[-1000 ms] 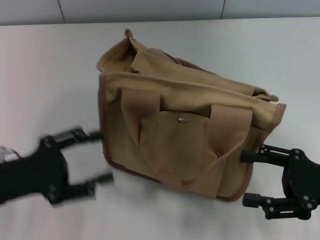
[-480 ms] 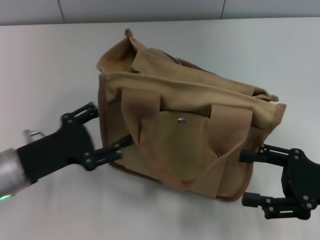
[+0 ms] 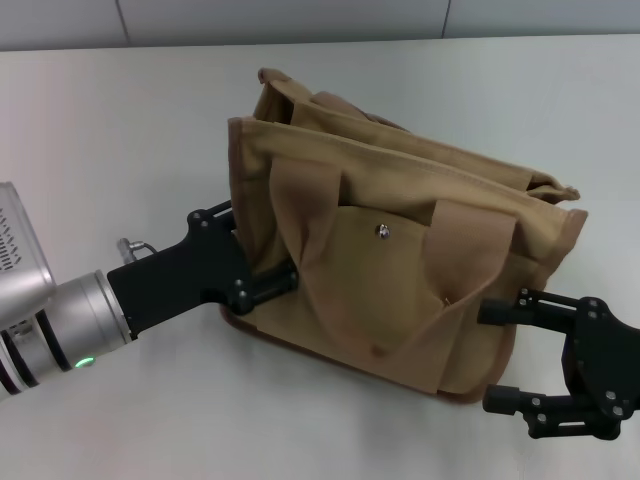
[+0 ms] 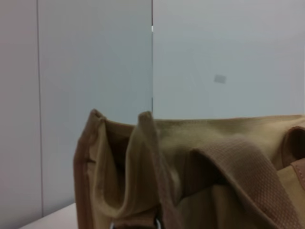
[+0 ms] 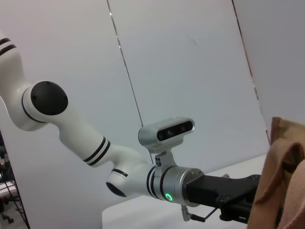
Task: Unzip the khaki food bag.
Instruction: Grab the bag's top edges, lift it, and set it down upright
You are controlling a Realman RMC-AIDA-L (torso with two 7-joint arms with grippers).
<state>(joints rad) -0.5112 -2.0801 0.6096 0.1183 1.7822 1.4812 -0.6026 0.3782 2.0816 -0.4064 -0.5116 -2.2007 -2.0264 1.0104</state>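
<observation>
Left gripper (image 3: 268, 262): black, reaching in from the table's left side, its fingers spread apart and straddling the left front edge of the khaki food bag (image 3: 400, 270), one finger at the bag's near lower corner and the other higher along the end; nothing is clamped between them. The silver forearm behind it carries a green indicator light. In the right wrist view the same gripper (image 5: 243, 202) meets the bag's end (image 5: 281, 181), with the white left arm stretching away behind.

Right gripper (image 3: 500, 355): black, at the table's near right corner, fingers parted and empty, pointing at the bag's right end; the upper finger lies just beside the bag's lower right corner, the lower finger clear of it.

Khaki food bag: stands upright near the middle of the table (image 3: 120, 130), turned at an angle, front pocket and metal snap (image 3: 382, 231) facing the near edge. One wide webbing handle droops over the front pocket. The left wrist view shows the bag's upper end (image 4: 143, 167) close up, its top folds standing and the handle (image 4: 238, 167) lying across.
</observation>
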